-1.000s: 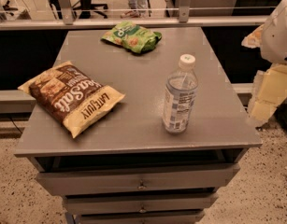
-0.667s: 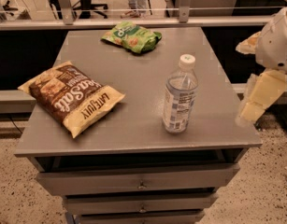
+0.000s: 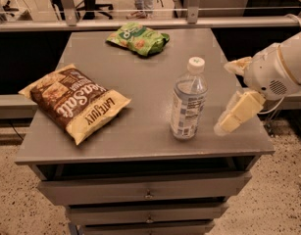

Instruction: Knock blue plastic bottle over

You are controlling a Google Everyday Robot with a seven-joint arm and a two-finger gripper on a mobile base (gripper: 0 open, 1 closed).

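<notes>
The blue plastic bottle [image 3: 188,100] stands upright on the grey table [image 3: 140,77], right of centre near the front edge. It is clear and bluish, with a white cap and a printed label. My gripper [image 3: 224,97] comes in from the right, just right of the bottle at label height and not touching it. Its two cream fingers are spread apart and hold nothing. One finger [image 3: 237,114] points down-left toward the bottle's base, and the other sits higher, level with the bottle's shoulder.
A brown chip bag [image 3: 74,102] lies flat at the table's front left. A green snack bag [image 3: 137,38] lies at the back centre. Drawers [image 3: 147,192] sit under the tabletop. A railing and chair legs stand behind the table.
My gripper has moved left and slightly down, from beyond the table's right edge to close beside the bottle. The bottle and both bags have not moved.
</notes>
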